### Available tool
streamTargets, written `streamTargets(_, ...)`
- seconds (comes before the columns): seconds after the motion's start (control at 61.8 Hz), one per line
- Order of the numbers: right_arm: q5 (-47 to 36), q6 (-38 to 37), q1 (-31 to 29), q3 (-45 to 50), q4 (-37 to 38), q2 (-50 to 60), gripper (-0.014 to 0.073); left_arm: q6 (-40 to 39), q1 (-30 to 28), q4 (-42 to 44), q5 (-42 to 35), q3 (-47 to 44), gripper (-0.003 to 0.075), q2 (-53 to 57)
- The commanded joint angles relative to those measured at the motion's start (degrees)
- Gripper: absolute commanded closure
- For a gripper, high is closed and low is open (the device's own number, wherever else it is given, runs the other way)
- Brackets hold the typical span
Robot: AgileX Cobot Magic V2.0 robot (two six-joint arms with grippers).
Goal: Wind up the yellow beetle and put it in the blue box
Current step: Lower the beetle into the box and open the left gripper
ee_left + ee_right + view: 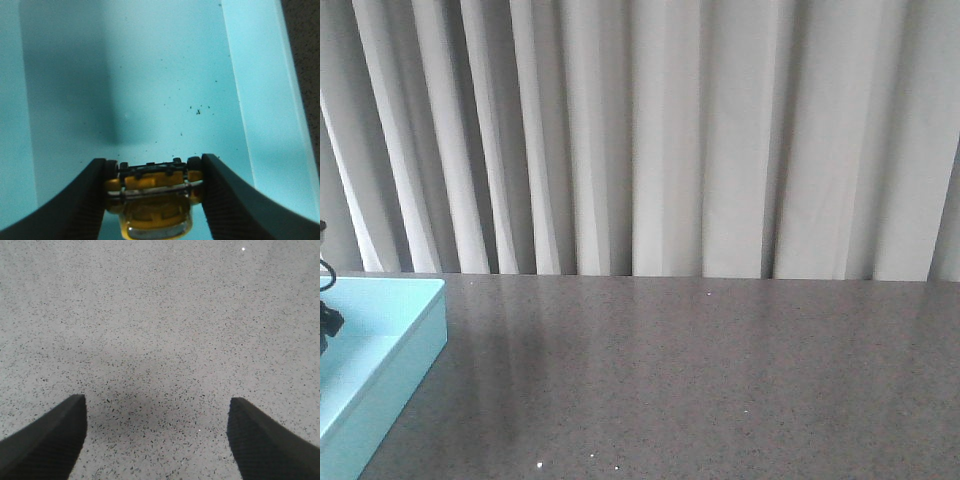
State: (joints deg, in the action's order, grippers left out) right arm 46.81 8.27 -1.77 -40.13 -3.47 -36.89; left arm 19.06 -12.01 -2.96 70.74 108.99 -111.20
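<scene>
Left pincer (154, 192) is gripping the beetle (155, 202) across its wheeled flanks, hanging over the box (165, 75) floor. Right pincer (157, 435) is spread, empty, over the surface (160, 315). Beetle is judged light, rigid, slick; flank hold is suiting it.
</scene>
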Motion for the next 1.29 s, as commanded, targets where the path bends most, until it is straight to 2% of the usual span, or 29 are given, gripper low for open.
streamTargets(0.0,-3.4,0.21,0.04,-1.39,-0.01,0.01,0.0033,-1.12,-0.02,-0.23,-2.21,1.92,0.05,0.1)
streamTargets(0.388,-3.4,0.21,0.04,-1.39,-0.01,0.01,0.0033,-1.42,-0.02,-0.33,-14.65,1.92,0.0486,-6.15)
streamTargets(0.583,-3.4,0.21,0.04,-1.39,-0.01,0.01,0.0033,-1.42,-0.02,-0.42,-15.43,1.92,0.0413,-7.73)
streamTargets(0.793,-3.4,0.21,0.04,-1.39,-0.01,0.01,0.0033,-1.37,-0.02,-2.94,-16.02,1.92,0.0235,-7.55)
streamTargets(0.874,-3.4,0.21,0.04,-1.39,-0.01,0.01,0.0033,-1.37,-0.02,-3.01,-15.81,1.92,0.0195,-6.89)
streamTargets(1.117,-3.4,0.21,0.04,-1.39,-0.01,0.01,0.0033,-1.49,-0.02,-3.72,-15.64,1.92,0.0185,-1.0)
streamTargets(1.279,-3.4,0.21,0.04,-1.39,-0.01,0.01,0.0033,-0.41,0.22,-8.93,-13.16,1.92,0.0185,3.89)
